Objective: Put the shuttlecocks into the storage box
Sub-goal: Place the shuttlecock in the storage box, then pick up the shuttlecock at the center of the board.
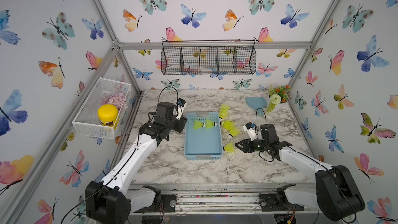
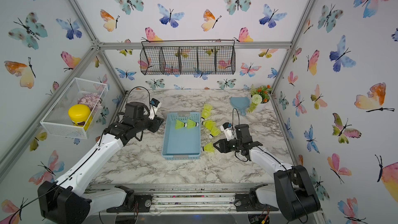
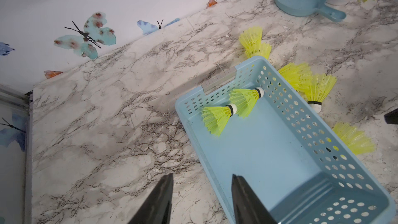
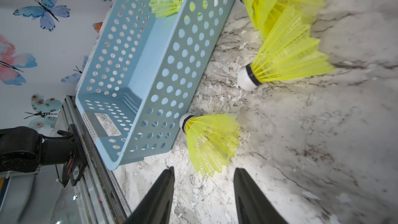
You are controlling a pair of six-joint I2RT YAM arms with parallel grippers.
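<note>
The light blue storage box (image 1: 203, 145) sits mid-frame in both top views on the marble desk (image 1: 172, 169). Two shuttlecocks (image 1: 198, 124) lie at its upper end, and five more lie on the desk along its right side. At left, a white mesh basket (image 1: 92, 127) holds a yellow-lidded jar (image 1: 107, 114) and pink pieces (image 1: 117, 100). The left hand (image 3: 202, 176) and right hand (image 4: 203, 170) are each partly open and grip nothing. The nearest shuttlecock (image 4: 212, 143) lies just ahead of the right hand's fingertips.
</note>
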